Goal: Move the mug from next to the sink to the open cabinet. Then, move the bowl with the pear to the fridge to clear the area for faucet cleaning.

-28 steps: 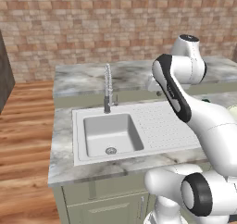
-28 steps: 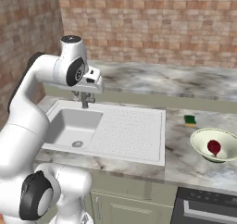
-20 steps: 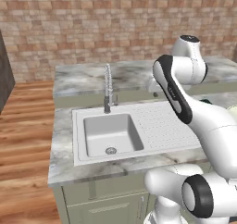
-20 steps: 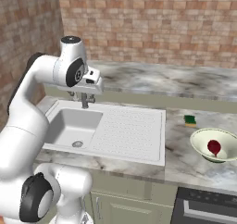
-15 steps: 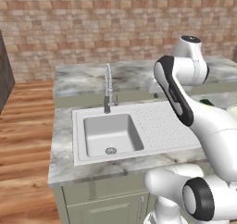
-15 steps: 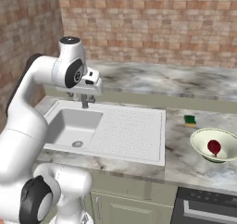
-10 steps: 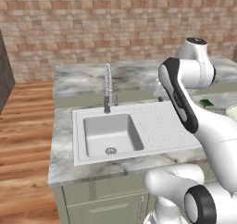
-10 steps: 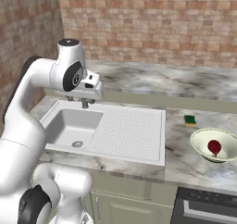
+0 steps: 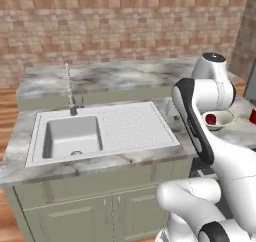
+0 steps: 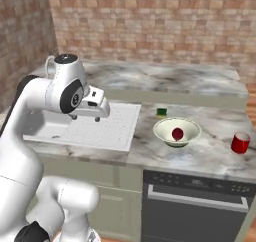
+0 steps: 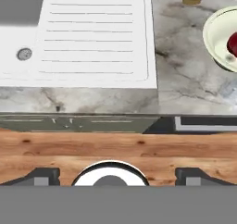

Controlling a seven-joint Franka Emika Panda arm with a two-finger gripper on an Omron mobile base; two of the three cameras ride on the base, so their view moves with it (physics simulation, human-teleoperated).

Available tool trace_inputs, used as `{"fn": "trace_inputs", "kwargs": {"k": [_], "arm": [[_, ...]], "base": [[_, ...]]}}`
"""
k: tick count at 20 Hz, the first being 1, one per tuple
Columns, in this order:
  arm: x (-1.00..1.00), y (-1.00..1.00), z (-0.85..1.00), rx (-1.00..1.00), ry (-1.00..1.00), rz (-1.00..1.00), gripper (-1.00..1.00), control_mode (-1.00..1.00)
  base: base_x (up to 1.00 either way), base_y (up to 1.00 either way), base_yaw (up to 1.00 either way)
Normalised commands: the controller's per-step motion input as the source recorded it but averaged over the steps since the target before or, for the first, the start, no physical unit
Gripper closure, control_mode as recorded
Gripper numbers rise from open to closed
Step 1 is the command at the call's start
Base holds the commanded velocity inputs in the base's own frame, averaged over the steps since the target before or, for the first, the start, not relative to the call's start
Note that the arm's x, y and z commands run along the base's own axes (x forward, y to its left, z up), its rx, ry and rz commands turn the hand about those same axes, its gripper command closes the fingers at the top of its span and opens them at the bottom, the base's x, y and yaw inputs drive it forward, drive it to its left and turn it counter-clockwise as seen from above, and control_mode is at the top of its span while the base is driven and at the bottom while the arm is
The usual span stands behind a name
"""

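Progress, left base view: bowl [image 9: 218, 119] with pear [image 9: 211, 119] sits on the table [image 9: 120, 76], right of the sink [image 9: 95, 131] — not yet moved. Right base view: mug [image 10: 240, 142] stands beside the bowl, uncollected. Hand view: pincer [image 11: 111, 174] open, holding nothing — both moves remain.

pear [image 9: 211, 119] lies in bowl [image 9: 223, 118], right of sink [image 9: 70, 136].

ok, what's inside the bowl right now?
The bowl holds one dark red pear, resting near the middle of the cream inside. The patch of bowl floor directly beneath the pear is covered.
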Motion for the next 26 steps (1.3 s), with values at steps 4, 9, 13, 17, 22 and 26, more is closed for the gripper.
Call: {"fn": "trace_inputs", "kwargs": {"k": [4,9,13,17,22,26], "arm": [[0.0,0.0,0.0,0.0,0.0,0.0,-1.0,1.0],[0.0,0.0,0.0,0.0,0.0,0.0,-1.0,1.0],[0.0,0.0,0.0,0.0,0.0,0.0,-1.0,1.0],[0.0,0.0,0.0,0.0,0.0,0.0,-1.0,1.0],[0.0,0.0,0.0,0.0,0.0,0.0,-1.0,1.0],[0.0,0.0,0.0,0.0,0.0,0.0,-1.0,1.0]], "base": [[0.05,-0.99,-0.07],[0.0,-0.96,-0.02],[0.0,-1.0,-0.09],[0.0,-0.95,-0.08],[0.14,-0.26,-0.01],[0.31,-0.05,0.0]]}}
